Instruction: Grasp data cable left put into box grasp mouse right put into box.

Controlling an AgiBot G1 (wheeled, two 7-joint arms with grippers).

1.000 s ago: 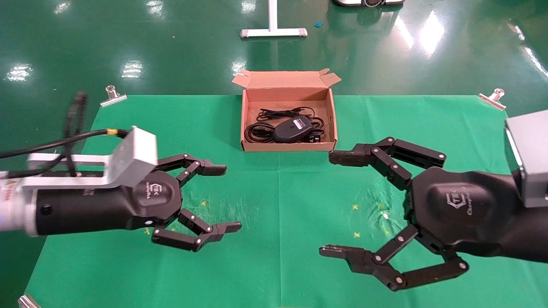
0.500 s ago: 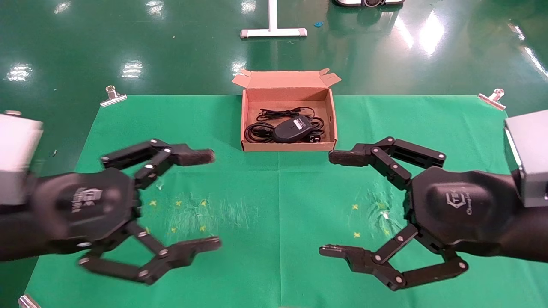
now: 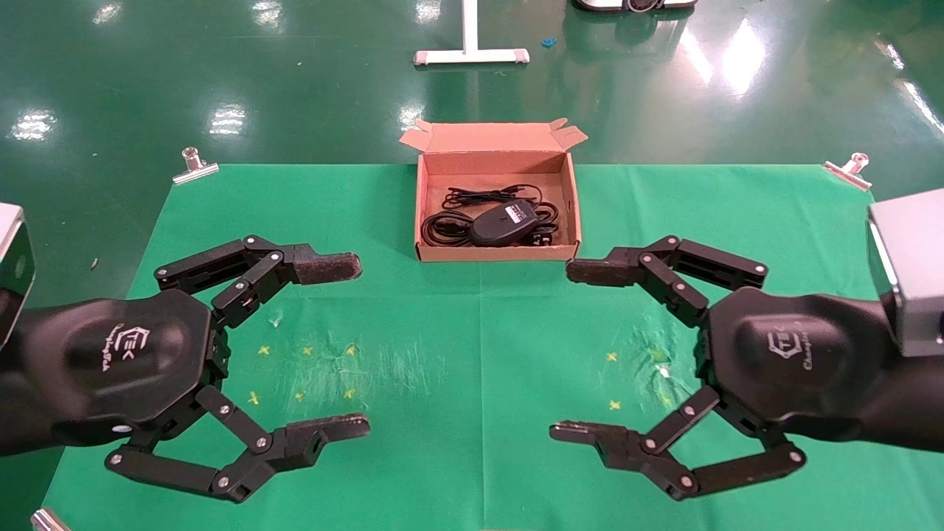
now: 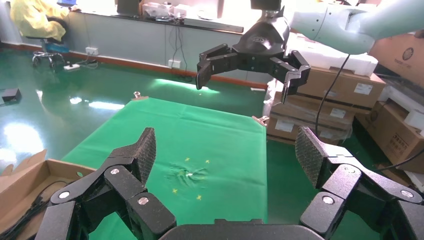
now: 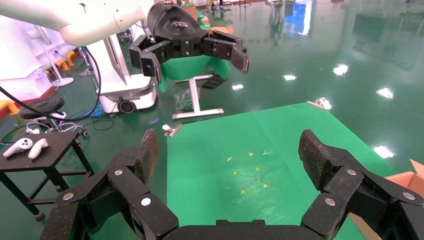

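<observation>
So the box sits open at the far middle of the green mat, flap lid folded back away from the robot. Both items are in it already: the mouse lies belly-up with its white label showing, roughly in the center, and the data cable is a black coil just beside it toward the robot's left side of the box. There's more thin black cord bunched behind and to the right of the mouse, and honestly I can't tell where one cable ends and the other starts in that tangle.

The left gripper hangs over the near left part of the mat, spread wide, nothing between the fingers. The right gripper is the mirror image over the near right part, also spread wide and holding nothing. Both point toward the middle, facing each other, with bare mat between them, and both are well short of the box.

From the left wrist view you get the left gripper's fingers framing the mat, with the right gripper up in the air across from it and a corner of the box at the edge. Metal clips pin the mat's far corners.
</observation>
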